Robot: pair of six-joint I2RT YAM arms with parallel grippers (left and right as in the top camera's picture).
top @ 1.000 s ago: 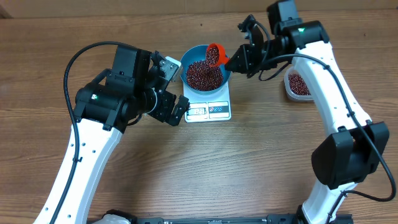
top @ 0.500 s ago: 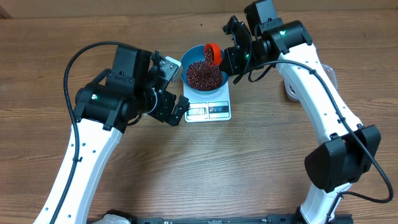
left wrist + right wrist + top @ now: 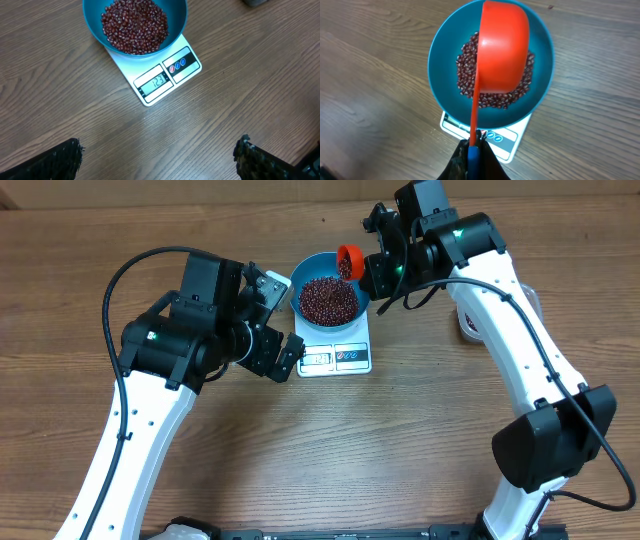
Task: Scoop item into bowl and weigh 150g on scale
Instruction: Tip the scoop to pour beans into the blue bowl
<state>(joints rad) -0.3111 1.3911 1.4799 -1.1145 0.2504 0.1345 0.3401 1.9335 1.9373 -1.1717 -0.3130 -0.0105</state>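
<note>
The blue bowl (image 3: 308, 268) stands on the white scale (image 3: 335, 358) and holds a heap of dark red-brown beans (image 3: 327, 300). In the left wrist view the scale (image 3: 187, 62) display reads 123 below the bowl (image 3: 95, 22) and beans (image 3: 134, 25). My right gripper (image 3: 375, 272) is shut on the blue handle end of an orange scoop (image 3: 349, 258), which hangs over the bowl's back right rim. In the right wrist view the scoop (image 3: 502, 47) shows its underside above the beans (image 3: 466, 70); gripper (image 3: 474, 142). My left gripper (image 3: 283, 320) stands open left of the scale, nothing between its fingers (image 3: 60, 162).
A clear tub (image 3: 467, 328) with beans sits right of the scale, mostly hidden behind my right arm. Bare wooden table (image 3: 400, 440) spreads in front of the scale and to the left.
My right arm turned, covering more of the tub, and kept the scoop over the bowl, by the back rim. The left arm has not moved.
</note>
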